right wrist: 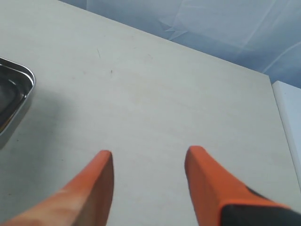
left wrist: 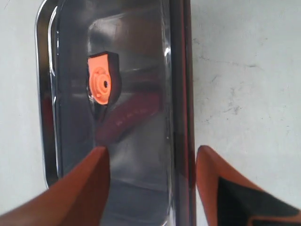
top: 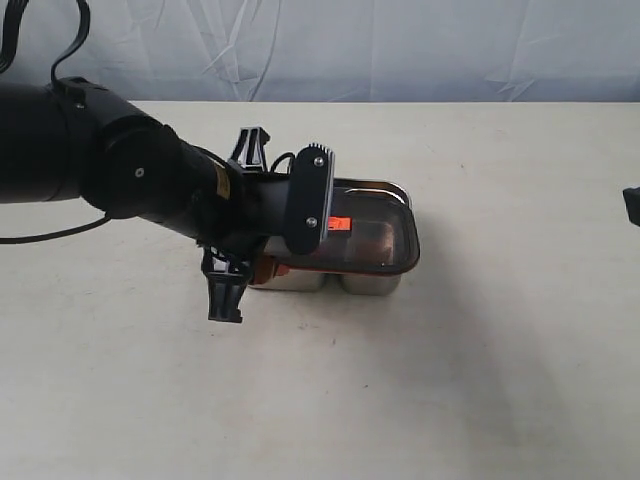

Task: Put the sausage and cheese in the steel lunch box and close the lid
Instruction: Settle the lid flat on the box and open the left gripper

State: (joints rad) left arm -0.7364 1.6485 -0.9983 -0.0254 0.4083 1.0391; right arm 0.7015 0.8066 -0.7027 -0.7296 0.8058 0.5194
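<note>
The steel lunch box (top: 372, 284) stands mid-table with the dark see-through lid (top: 388, 238) lying on it, its orange valve (top: 339, 223) facing up. In the left wrist view the valve (left wrist: 101, 84) shows on the lid (left wrist: 136, 56), and a dark red shape beneath it is the sausage (left wrist: 129, 117). The cheese cannot be made out. My left gripper (left wrist: 151, 149) is open over the box's left end (top: 268, 266), one finger above the lid and the other just outside its long edge. Far off at the right, my right gripper (right wrist: 149, 153) hangs open over bare table (top: 632, 205).
A pale table (top: 480, 380) carries the box. A light blue cloth backdrop (top: 400, 50) runs behind its far edge. The left arm's black body (top: 120, 170) covers the box's left end. One corner of the box (right wrist: 14, 89) shows in the right wrist view.
</note>
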